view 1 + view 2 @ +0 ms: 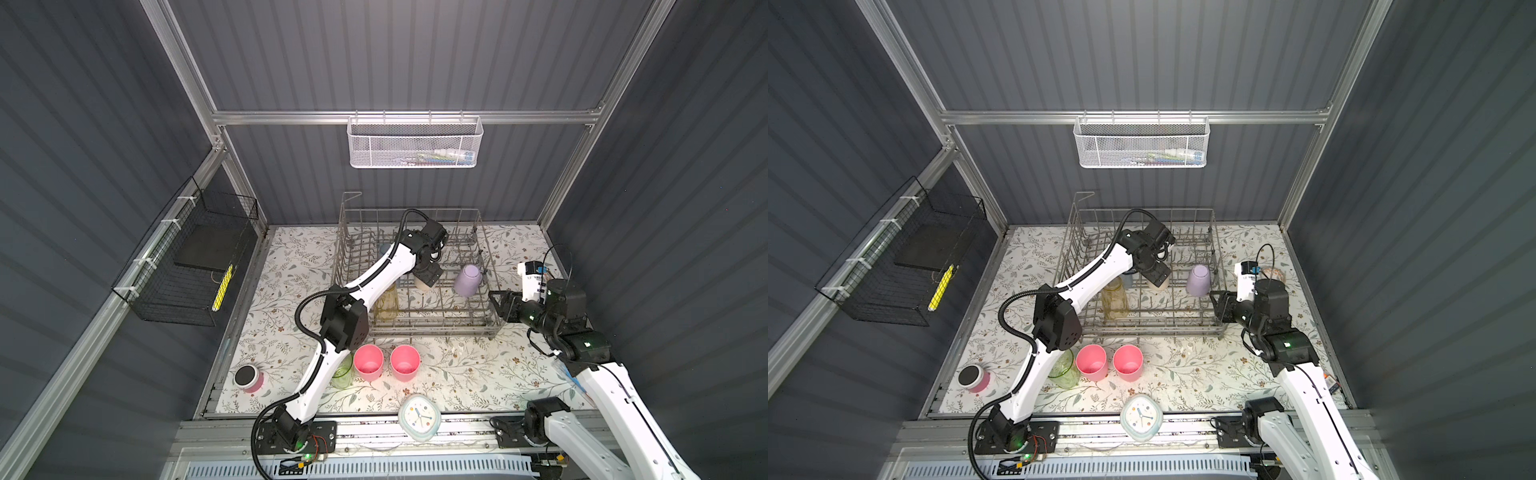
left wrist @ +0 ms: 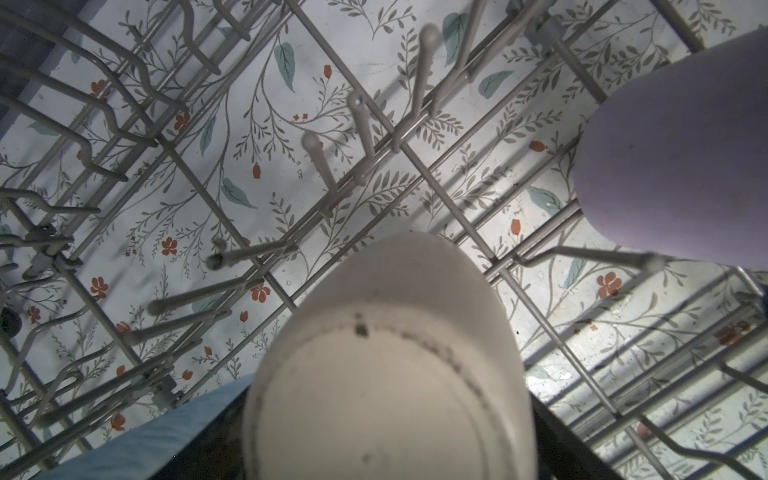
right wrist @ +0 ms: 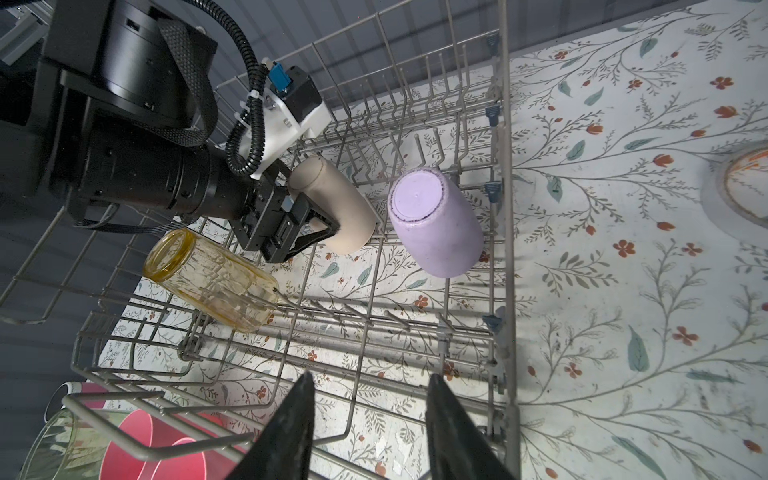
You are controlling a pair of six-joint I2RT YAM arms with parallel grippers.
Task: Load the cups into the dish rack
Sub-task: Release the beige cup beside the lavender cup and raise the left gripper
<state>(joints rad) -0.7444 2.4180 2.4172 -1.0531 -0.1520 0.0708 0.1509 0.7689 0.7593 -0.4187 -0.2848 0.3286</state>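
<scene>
The beige cup (image 3: pixel 332 199) sits bottom-up and tipped on the tines, about in the middle of the dish rack (image 3: pixel 505 166). Near it, by the rack's right wall, the lavender cup (image 3: pixel 436 224) leans bottom-up too, and the two do not touch. The yellow cup (image 3: pixel 212 278) lies tipped over on the tines nearer the rack's front left (you can see right through it). A bit of the blue cup (image 1: pixel 384 249) peeks out beside the left arm (image 1: pixel 386 270), inside the rack's walls. The left claw (image 3: pixel 316 208) reaches down into the rack with one finger on each side of the beige cup. The fingers stand wide, but I cannot tell if they press on the cup or only sit next to it. The right claw (image 3: pixel 370 432) hangs at the rack's right wall near the front corner, its two fingers spread apart with nothing between them. In front of the rack, on the flowery worktop (image 1: pixel 478 374), a pink cup (image 1: pixel 368 361) and the other pink cup (image 1: pixel 405 361) stand side by side, mouths up. The green cup (image 1: pixel 343 374) stands just left of them, partly under the left arm. Farther left stands a short pink can with a black top (image 1: pixel 249 378). A small clock (image 1: pixel 417 417) lies at the worktop's front edge.
</scene>
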